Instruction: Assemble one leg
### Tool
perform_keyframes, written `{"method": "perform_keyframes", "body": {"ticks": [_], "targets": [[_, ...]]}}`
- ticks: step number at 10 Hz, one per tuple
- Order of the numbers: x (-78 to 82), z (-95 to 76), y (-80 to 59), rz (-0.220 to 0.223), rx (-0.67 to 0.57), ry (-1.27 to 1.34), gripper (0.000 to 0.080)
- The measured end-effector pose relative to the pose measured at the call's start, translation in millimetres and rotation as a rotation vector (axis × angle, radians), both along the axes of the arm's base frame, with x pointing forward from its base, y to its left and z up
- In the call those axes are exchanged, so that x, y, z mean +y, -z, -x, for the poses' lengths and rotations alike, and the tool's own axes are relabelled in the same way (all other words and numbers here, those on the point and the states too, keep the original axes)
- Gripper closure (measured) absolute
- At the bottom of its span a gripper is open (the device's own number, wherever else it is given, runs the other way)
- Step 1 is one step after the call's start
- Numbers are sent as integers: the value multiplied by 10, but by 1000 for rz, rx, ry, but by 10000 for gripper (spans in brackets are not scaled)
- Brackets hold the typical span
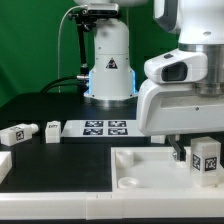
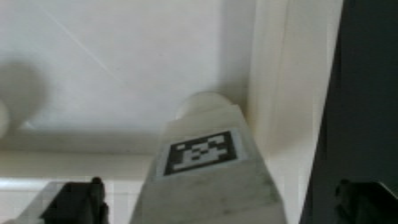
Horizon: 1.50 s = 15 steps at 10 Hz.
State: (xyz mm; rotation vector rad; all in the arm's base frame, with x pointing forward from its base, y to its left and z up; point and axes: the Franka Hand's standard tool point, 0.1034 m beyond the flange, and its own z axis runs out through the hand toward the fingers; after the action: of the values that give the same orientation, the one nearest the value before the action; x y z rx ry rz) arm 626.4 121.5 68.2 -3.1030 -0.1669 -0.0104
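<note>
The claw point(image 1: 203, 160) hangs low over the near part of the bench point(image 1: 60, 165), at the exterior view's right, and it has a leg point(image 1: 206, 158) between its fingers. In the exterior view that leg stands upright just beneath the arm's white wrist housing, its black-and-white tag facing the camera, with a dark finger point(image 1: 180, 152) visible close beside it. Directly below the claw lies the large white recessed tray piece point(image 1: 150, 170), and the leg sits over the tray's right-hand portion; whether its lower end touches the tray cannot be told.

In the wrist view the leg point(image 2: 210, 150) runs out from between the two dark fingertips point(image 2: 71, 200), tag uppermost, pointing toward a raised inner wall of the tray point(image 2: 107, 60). The fingers stand farther apart than the leg is wide.

Well away from the claw, at the exterior view's left, two more legs point(image 1: 20, 133) lie on the black bench, and the marker board point(image 1: 105, 127) lies between them and the claw.
</note>
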Motion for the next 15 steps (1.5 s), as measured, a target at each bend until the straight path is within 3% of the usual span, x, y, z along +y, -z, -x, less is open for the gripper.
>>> {"method": "perform_keyframes", "body": {"ticks": [3,5,6,9,15], "targets": [[-11,-14,-31,10,-10,-147,150],[-14,-14,-29,10,-10,-147,420],[-15,-13,-28,10,-10,-146,509],[-15,-13,-27,9,-8,-101,509],[-16,-11,-28,-10,13,685,508]]}}
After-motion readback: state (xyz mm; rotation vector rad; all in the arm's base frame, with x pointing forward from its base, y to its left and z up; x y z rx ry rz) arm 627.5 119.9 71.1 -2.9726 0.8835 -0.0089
